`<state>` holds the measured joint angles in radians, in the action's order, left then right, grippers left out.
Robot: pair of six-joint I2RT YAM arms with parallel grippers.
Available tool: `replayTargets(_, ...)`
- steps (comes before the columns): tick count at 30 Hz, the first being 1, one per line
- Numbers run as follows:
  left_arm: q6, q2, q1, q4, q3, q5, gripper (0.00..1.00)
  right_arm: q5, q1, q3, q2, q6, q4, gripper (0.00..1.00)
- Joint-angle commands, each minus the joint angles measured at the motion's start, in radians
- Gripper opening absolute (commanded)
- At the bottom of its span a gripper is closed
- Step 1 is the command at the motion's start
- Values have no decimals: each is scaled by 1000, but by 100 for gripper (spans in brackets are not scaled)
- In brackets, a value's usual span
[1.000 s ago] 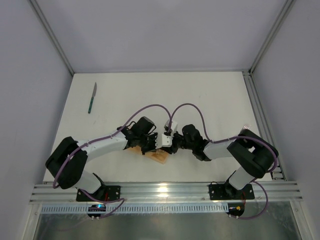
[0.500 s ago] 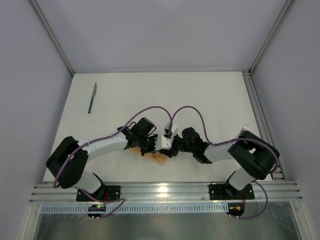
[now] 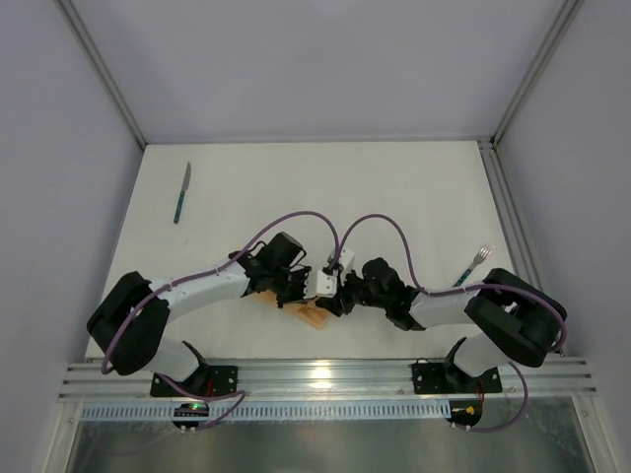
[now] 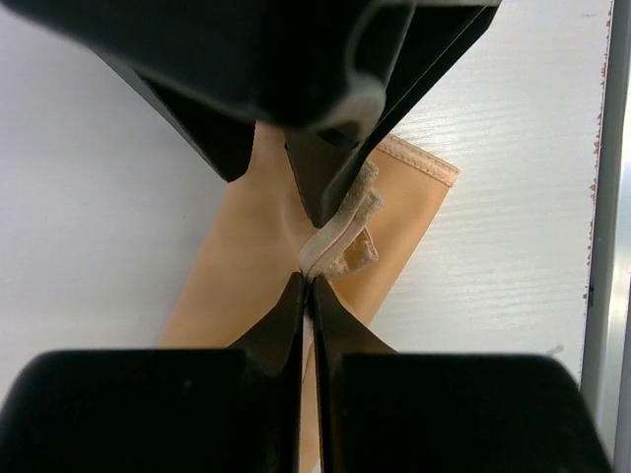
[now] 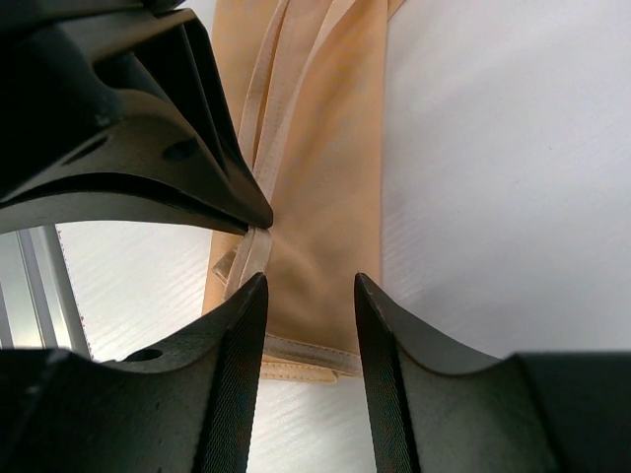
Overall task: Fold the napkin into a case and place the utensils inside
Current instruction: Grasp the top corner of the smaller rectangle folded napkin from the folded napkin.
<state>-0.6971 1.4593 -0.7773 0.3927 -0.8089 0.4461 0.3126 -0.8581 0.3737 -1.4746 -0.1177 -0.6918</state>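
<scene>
The left gripper pinches the hem of the folded peach napkin. Facing it, the right gripper hangs with jaws parted just above the same strip. The knife and fork lie on the table, well apart from both.

White tabletop inside a pale enclosure.
The surface is bounded on three sides by plain grey walls; slanted metal struts are seen at the back corners, and a ribbed aluminium rail is laid along the near edge.
</scene>
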Motion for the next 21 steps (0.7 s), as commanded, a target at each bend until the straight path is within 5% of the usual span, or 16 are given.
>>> replayTargets(1,160,-27,75,-80,-10,-79,0,114,-64,-4,5,147,-64,45)
replayTargets(21,150,-50,110,-51,13,-52,0,65,-94,-71,-9,119,-193,45)
